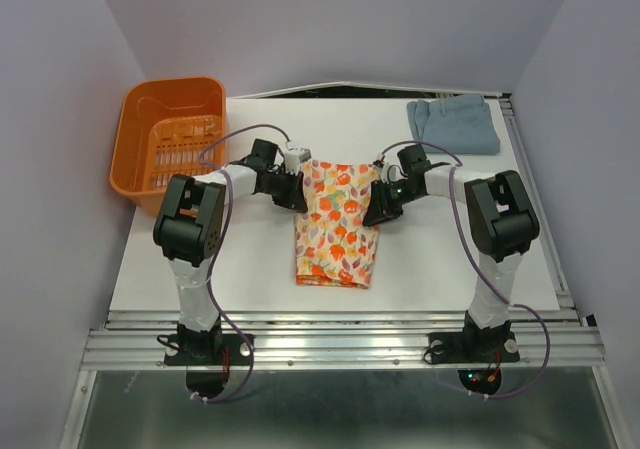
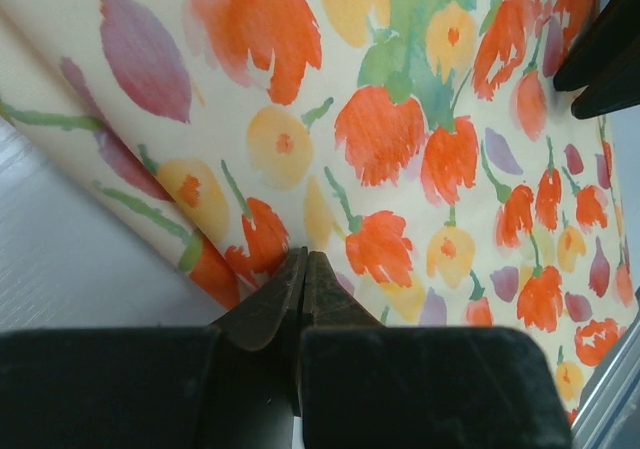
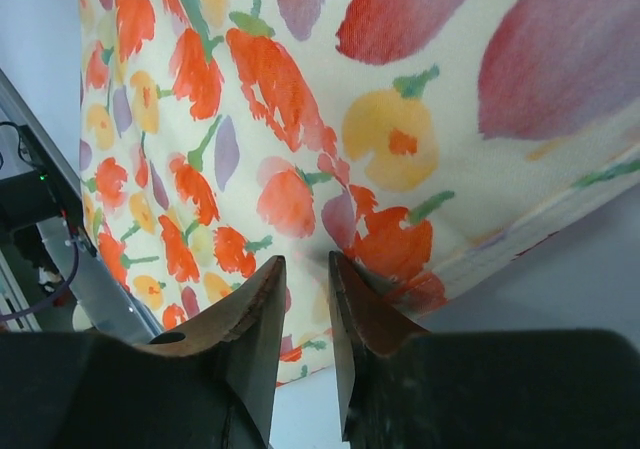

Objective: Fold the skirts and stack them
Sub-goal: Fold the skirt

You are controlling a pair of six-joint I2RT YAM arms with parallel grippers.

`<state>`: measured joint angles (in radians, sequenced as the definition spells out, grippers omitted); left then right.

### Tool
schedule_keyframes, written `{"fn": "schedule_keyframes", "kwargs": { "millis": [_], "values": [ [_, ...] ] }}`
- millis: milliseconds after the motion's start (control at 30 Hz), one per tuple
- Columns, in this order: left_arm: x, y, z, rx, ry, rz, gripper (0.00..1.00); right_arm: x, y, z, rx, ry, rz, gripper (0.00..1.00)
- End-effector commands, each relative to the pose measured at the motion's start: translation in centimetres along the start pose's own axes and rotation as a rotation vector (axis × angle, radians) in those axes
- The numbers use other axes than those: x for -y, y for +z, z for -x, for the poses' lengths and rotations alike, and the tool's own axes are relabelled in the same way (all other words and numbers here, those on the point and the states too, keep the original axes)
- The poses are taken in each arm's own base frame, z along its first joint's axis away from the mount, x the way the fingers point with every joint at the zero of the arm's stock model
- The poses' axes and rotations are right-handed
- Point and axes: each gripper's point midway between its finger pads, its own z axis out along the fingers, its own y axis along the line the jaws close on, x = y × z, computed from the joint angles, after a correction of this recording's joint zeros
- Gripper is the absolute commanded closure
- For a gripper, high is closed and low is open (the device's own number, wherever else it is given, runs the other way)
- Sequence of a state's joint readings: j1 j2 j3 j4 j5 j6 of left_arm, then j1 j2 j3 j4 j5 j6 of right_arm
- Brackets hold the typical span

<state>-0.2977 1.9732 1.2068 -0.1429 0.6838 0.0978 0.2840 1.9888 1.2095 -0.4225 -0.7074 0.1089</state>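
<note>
**Step in hand: folding the floral skirt across its length**

1. Counter [image 1: 250,269]: keep the fold inside the bare area around the centre. The orange basket [image 1: 128,169] sits at 10 o'clock and is not needed.
2. Floral skirt [image 1: 338,224]: it lies at the centre as a long panel running from 12 to 6 o'clock. Both arms meet it on its 12 o'clock half, one at each side edge.
3. Blue skirt [image 1: 455,124]: it lies folded at 1 o'clock, well apart. It is probably the base of the stack.
4. Left gripper [image 2: 303,261]: its jaws are pressed together at the skirt's 9 o'clock edge, apparently pinching the fabric.
5. Right gripper [image 3: 306,267]: a narrow gap shows at the 3 o'clock edge. Whether cloth is held cannot be determined.
6. Open both grippers and let go of the edges.
</note>
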Motion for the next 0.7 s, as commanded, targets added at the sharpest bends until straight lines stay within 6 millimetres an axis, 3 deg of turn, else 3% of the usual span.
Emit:
{"fn": "schedule_keyframes", "kwargs": {
  "millis": [0, 100, 167, 233, 267, 300, 333, 367, 400, 433, 500, 533, 633, 667],
  "values": [
    [-2.7, -2.4, -0.5, -0.045, 0.08, 0.162, 1.0, 5.5, 0.2, -1.2, -0.023, -0.013, -0.213, 0.69],
    [0.4, -4.9, 2.2, 0.019, 0.231, 0.115, 0.9, 3.0, -0.6, 0.2, -0.012, 0.01, -0.134, 0.66],
    [3.5, -7.6, 4.0, 0.081, 0.416, 0.125, 0.75, 0.5, -1.5, 1.9, 0.012, 0.027, -0.06, 0.62],
    [4.4, -9.3, 4.8, 0.108, 0.541, 0.205, 0.6, -1.9, -2.5, 3.8, 0.048, -0.014, -0.012, 0.58],
    [5.6, -10.7, 4.6, 0.118, 0.669, 0.258, 0.52, -2.9, -2.8, 4.0, 0.045, -0.028, -0.002, 0.56],
    [6.4, -11.0, 4.2, 0.119, 0.733, 0.251, 0.52, -3.3, -3.1, 4.7, 0.058, -0.045, 0.009, 0.56],
    [6.4, -11.7, 4.0, 0.116, 0.797, 0.31, 0.43, -4.1, -3.3, 4.6, 0.047, -0.054, 0.019, 0.54],
    [7.6, -12.1, 2.6, 0.107, 0.916, 0.323, 0.28, -4.9, -3.8, 5.3, 0.059, -0.081, 0.036, 0.53],
    [6.9, -12.6, 1.7, 0.103, 0.914, 0.361, 0.28, -5.5, -3.8, 5.3, 0.055, -0.103, 0.045, 0.52],
    [8.1, -12.3, 1.2, 0.101, 1.034, 0.368, 0.26, -6.1, -3.9, 5.1, 0.043, -0.117, 0.05, 0.52],
    [7.8, -12.4, -1.9, 0.053, 1.132, 0.421, 0.01, -6.8, -4.0, 5.0, 0.044, -0.157, 0.056, 0.51],
    [9.2, -11.7, -2.7, 0.049, 1.233, 0.406, 0.01, -6.9, -4.1, 4.9, 0.042, -0.159, 0.059, 0.51],
    [8.7, -10.3, -7.9, -0.062, 1.401, 0.45, 0.01, -7.7, -3.0, 3.1, -0.006, -0.188, 0.06, 0.51],
    [8.9, -10.0, -8.6, -0.068, 1.439, 0.455, 0.02, -7.9, -2.6, 2.7, -0.018, -0.193, 0.055, 0.51]
  ]
}}
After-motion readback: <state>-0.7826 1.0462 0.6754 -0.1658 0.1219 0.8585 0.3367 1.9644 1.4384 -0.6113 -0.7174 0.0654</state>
